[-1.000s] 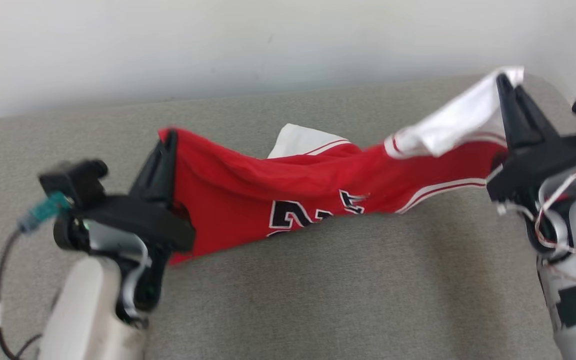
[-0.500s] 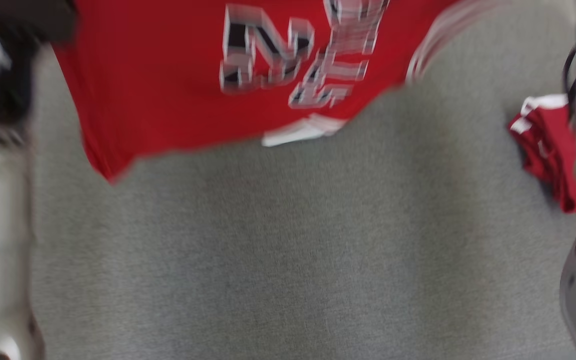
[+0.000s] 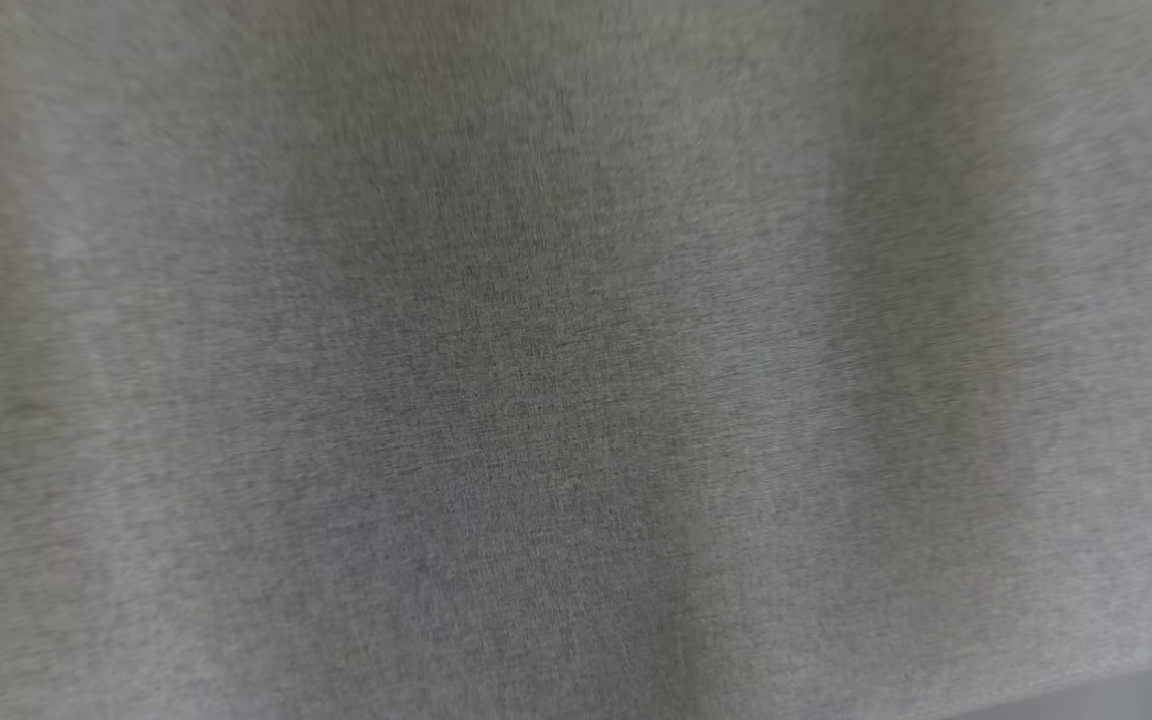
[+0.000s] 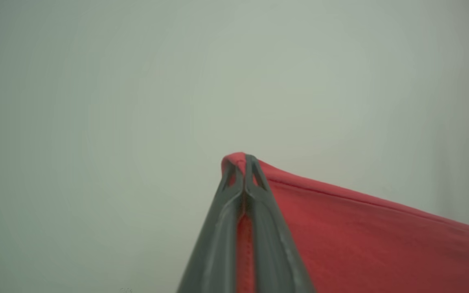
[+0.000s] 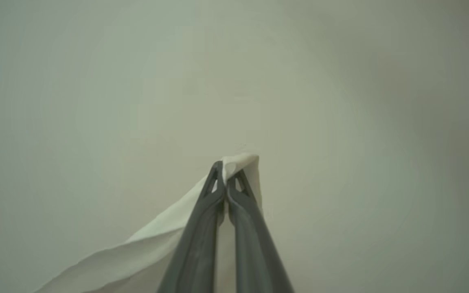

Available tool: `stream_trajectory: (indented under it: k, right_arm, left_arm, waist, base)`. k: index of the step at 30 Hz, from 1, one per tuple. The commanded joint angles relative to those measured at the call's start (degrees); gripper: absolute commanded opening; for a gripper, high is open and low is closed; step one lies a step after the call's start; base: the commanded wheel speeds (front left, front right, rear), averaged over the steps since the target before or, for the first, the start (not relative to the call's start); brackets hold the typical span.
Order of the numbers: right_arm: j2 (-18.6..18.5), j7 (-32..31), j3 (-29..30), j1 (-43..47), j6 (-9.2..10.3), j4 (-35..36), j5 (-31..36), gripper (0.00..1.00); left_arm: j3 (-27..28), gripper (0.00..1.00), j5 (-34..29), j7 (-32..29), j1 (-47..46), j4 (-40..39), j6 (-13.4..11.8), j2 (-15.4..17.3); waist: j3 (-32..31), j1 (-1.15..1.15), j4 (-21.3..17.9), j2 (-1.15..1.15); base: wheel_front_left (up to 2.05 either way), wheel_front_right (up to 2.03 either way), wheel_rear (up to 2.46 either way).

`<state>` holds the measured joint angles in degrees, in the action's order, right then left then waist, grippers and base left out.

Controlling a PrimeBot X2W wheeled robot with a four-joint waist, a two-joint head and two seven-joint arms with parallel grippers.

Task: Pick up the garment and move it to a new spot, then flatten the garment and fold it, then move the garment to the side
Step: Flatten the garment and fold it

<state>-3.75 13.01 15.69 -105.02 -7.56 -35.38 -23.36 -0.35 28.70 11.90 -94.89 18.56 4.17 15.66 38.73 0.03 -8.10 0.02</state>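
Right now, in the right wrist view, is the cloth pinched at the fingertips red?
No: the right gripper pinches a white part of the garment.

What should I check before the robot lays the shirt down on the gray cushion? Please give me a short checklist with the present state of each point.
1. The left claw is shut on the red edge of the shirt: ok.
2. The right claw is shut on a white edge of the shirt: ok.
3. The shirt is pulled flat between the claws: cannot tell.
4. The gray cushion is bare where the head view shows it: ok.
5. The head view is sharp enough to aim: not ok, it is blurred.
6. Height of the shirt above the cushion: cannot tell.
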Motion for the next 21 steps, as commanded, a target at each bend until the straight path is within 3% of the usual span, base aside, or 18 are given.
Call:
stream_trajectory:
  k: [1,5,10,15,21]
  right_arm:
    - [0.0,0.8,0.1,-1.4,0.16,1.0,-0.3,0.00]
    - [-2.0,2.1,-2.3,-1.9,0.17,4.7,1.0,0.00]
    - [-4.6,2.2,-7.9,4.3,0.17,5.8,2.5,0.00]
    - [-7.6,2.2,-13.6,14.3,0.17,9.6,-0.5,0.00]
    - [-12.4,-0.5,-19.8,29.5,0.17,14.7,-5.2,0.00]
  left_arm:
    - [0.8,0.00,0.5,1.1,-1.2,0.2,0.4,0.5]
    - [1.5,0.00,1.1,2.9,-0.6,1.3,2.0,0.6]
    - [1.7,0.00,0.9,3.3,5.4,3.4,2.8,0.5]
    - [1.9,0.00,1.2,3.3,13.9,1.3,3.2,-0.7]
    - [-0.9,0.00,4.3,3.2,28.2,-3.5,3.3,-0.8]
  waist:
    - [5.1,-0.03,-0.4,-0.02]
    - [5.8,-0.03,-0.2,-0.02]
    - [7.8,-0.03,0.5,-0.02]
    - [7.0,-0.03,1.4,-0.02]
    - [1.7,-0.03,3.0,-0.02]
  base:
    - [0.00,0.00,0.00]
    - [0.00,0.00,0.00]
    - [0.00,0.00,0.00]
    - [0.00,0.00,0.00]
    - [0.00,0.00,0.00]
